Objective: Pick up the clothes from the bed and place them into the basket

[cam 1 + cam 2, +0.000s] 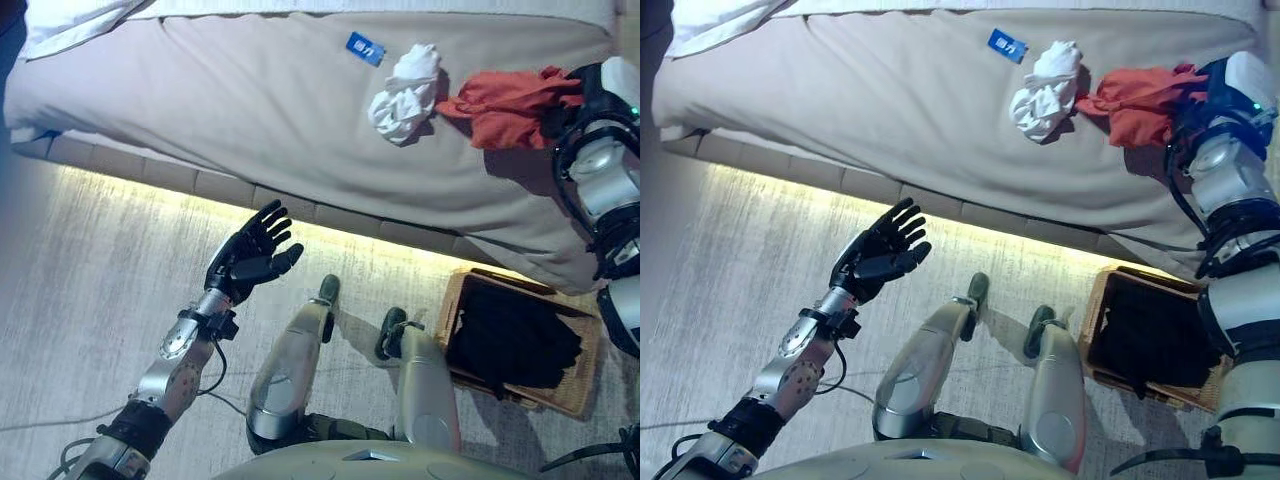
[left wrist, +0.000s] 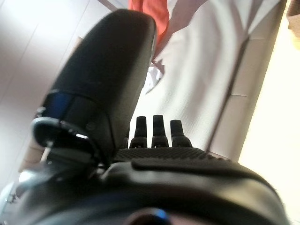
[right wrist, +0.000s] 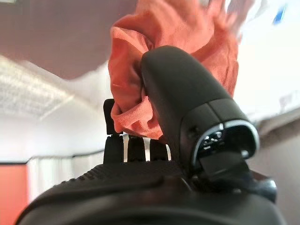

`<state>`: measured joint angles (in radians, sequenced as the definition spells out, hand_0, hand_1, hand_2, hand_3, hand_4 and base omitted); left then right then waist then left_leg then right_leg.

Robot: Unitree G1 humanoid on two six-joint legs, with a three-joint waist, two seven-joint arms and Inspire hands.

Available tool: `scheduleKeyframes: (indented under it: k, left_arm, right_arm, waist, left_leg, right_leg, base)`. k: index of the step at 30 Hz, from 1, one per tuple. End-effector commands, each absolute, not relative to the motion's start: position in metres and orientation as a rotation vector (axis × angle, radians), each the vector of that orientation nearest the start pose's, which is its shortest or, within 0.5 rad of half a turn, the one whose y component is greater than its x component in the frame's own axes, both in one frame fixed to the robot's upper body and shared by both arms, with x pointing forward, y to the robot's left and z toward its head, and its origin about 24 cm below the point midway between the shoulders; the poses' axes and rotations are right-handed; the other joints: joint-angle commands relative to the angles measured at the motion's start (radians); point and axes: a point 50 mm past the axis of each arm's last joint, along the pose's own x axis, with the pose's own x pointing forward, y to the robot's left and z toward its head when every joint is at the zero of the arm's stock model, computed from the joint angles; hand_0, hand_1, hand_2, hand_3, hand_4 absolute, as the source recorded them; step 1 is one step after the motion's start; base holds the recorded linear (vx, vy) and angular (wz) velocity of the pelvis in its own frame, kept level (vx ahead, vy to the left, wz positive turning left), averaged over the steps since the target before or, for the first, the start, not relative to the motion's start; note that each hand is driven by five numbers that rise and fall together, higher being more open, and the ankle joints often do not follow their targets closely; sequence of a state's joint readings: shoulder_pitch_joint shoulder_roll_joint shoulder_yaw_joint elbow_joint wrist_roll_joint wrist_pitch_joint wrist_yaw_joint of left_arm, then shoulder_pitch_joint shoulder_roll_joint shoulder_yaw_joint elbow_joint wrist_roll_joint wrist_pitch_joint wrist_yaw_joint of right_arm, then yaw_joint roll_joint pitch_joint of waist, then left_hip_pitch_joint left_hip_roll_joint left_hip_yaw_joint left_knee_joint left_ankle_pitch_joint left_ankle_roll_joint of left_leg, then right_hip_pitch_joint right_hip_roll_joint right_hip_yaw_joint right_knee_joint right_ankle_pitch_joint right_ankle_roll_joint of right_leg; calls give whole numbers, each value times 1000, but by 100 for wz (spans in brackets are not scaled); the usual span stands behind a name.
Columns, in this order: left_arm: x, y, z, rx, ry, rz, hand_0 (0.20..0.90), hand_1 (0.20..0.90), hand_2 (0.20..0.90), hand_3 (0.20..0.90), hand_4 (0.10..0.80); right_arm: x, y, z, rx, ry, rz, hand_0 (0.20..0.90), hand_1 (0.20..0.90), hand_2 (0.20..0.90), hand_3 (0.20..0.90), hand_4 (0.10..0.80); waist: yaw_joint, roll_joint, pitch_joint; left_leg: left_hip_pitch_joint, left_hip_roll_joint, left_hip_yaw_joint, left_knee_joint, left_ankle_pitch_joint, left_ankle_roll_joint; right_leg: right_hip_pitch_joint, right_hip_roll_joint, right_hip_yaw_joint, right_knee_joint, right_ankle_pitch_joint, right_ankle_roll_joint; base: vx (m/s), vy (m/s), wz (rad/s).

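Orange-red garment (image 3: 154, 70) is bunched in the right hand (image 3: 178, 122), thumb and fingers clamped around a fold of the cloth, per the right wrist view; from the head views it hangs at about 2 o'clock over the bed (image 1: 250, 110), most of it held up off the mattress, so I judge the step as grasp made, lift under way. To do it well: lift straight up until the trailing hem clears the mattress before swinging, keep the pinch closed on that fold since only part of the cloth looks captured, and watch that it doesn't drag the white crumpled garment (image 1: 405, 90) just beside it at its 9 o'clock, apparently touching at the edge. Then carry down toward 5 o'clock to the wicker basket (image 1: 580, 385) on the floor near the bed's edge, and release low, over the centre. Basket already holds dark clothing (image 1: 510, 340), filling most of the inside; how deep, can't tell. White garment stays on the bed as the remaining pick. Small blue tag-like item (image 1: 365, 47) sits at 11 o'clock of the white one, apart from it. Left hand (image 1: 250, 255) hovers over the floor at 7 o'clock, fingers spread, empty.
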<state>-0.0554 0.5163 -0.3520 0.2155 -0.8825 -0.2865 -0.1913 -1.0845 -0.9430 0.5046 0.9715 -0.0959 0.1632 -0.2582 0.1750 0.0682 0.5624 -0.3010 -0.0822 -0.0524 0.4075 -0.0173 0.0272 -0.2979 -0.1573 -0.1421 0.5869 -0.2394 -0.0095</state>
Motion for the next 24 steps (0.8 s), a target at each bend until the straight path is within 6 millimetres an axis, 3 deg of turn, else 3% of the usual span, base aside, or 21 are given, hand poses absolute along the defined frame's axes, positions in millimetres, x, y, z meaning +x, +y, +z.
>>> scheduleKeyframes:
  k: [1, 11, 19, 24]
  left_arm:
    - [245, 197, 32, -338, -41, -240, 900, 900, 900, 900, 800]
    - [240, 191, 1, -300, 96, -191, 900, 900, 900, 900, 800]
    - [239, 203, -11, -238, 170, -144, 900, 900, 900, 900, 800]
    - [243, 202, -12, -230, 176, -163, 900, 900, 900, 900, 800]
  right_arm:
    - [338, -369, 301, -1126, -174, -750, 300, 300, 300, 200, 100]
    - [318, -386, 296, -1086, -190, -687, 300, 300, 300, 200, 100]
    - [298, -402, 280, -1038, -158, -693, 300, 300, 300, 200, 100]
    - [291, -406, 253, -1024, -83, -648, 300, 300, 300, 200, 100]
  waist:
    - [-41, -86, -193]
    - [-159, -108, -375]
    - [-236, -103, -427]
    - [-278, -100, -437]
  left_leg:
    - [97, 36, 17, 44, -144, -11]
    - [329, 59, 94, -310, -77, -24]
    - [401, 73, 149, -411, -69, -18]
    - [420, 80, 187, -434, -68, -18]
  right_leg:
    - [149, 78, -38, -147, 32, -38]
    - [284, 111, 105, -450, 192, 41]
    - [307, 122, 193, -543, 251, 71]
    - [307, 128, 228, -571, 273, 81]
  base:
    - [151, 77, -38]
    - [104, 89, -36]
    - [28, 43, -33]
    - [-57, 8, -24]
